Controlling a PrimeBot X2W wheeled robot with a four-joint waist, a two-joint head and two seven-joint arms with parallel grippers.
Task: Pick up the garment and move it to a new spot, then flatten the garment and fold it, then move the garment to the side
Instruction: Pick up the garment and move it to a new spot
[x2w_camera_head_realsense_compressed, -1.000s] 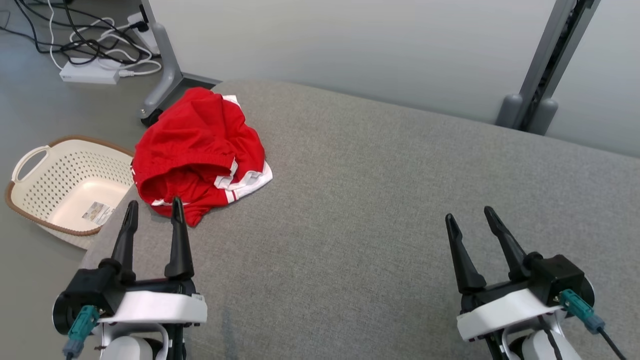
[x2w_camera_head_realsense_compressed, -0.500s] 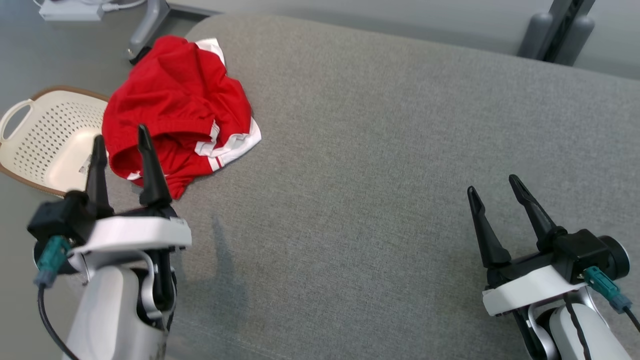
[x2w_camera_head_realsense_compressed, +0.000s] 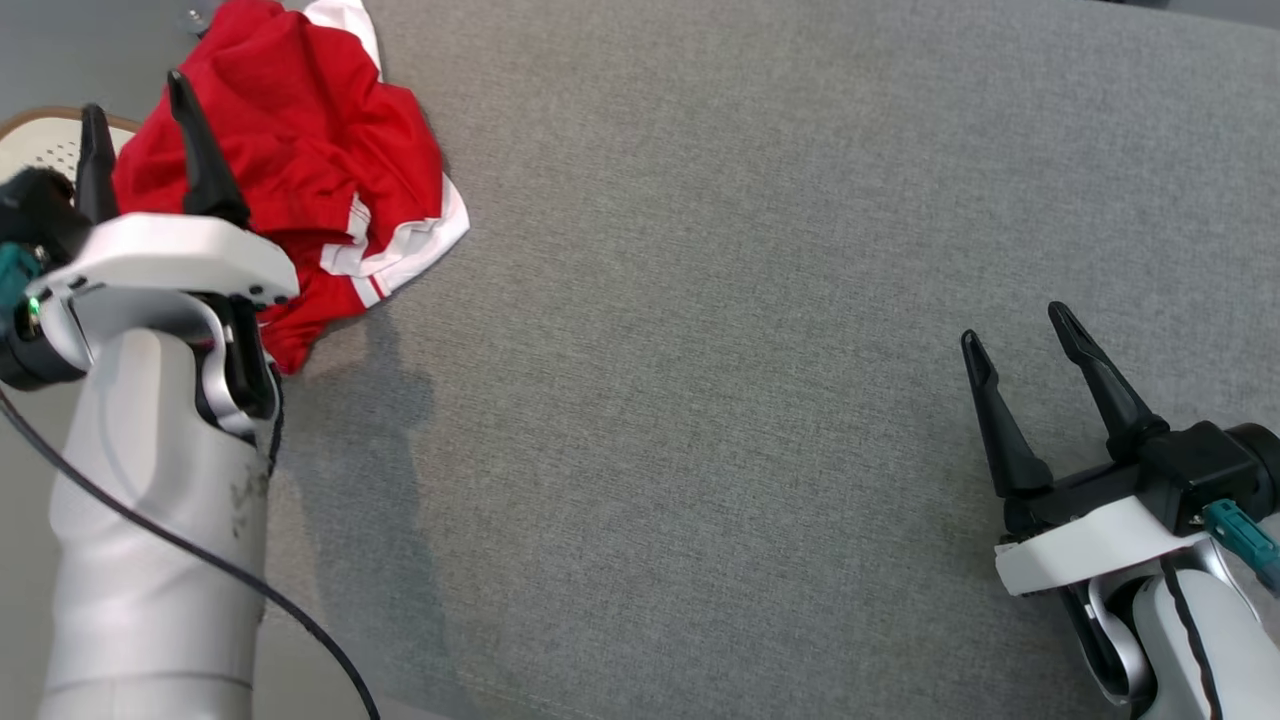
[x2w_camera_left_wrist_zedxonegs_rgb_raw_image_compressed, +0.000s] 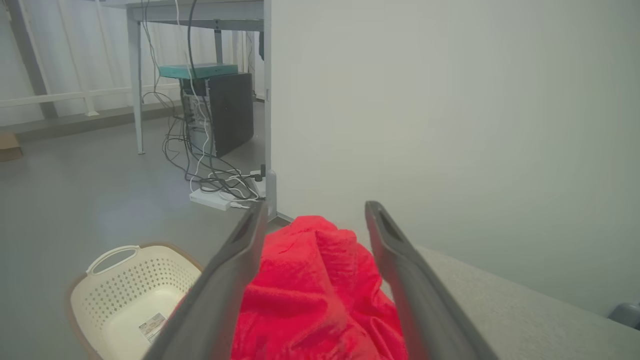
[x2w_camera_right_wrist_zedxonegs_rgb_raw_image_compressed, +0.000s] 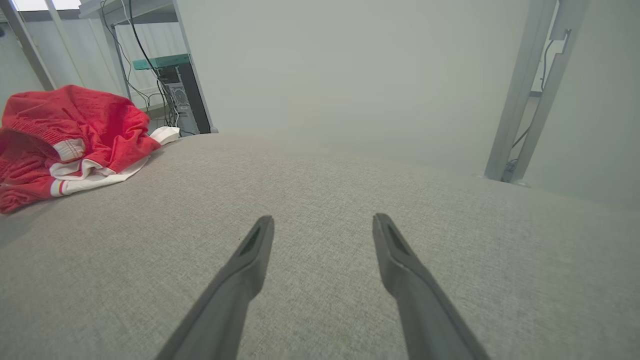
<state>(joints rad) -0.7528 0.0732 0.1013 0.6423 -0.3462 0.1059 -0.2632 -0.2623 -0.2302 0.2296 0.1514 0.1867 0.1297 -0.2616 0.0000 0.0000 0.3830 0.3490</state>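
1. Garment (x2w_camera_head_realsense_compressed: 310, 130), crumpled red fabric with white trim: far-left corner of grey fabric cushion (x2w_camera_head_realsense_compressed: 700, 300), long axis running away from me.
2. My left claw (x2w_camera_head_realsense_compressed: 135, 95) hangs over its near end, fingers apart.
3. My right claw (x2w_camera_head_realsense_compressed: 1012, 323) is well off, apart too.

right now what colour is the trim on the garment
White, edging the red garment; clearest in the head view.

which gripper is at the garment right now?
The left gripper: open, poised over the red garment. The right gripper hangs open over the grey surface, well apart from it.
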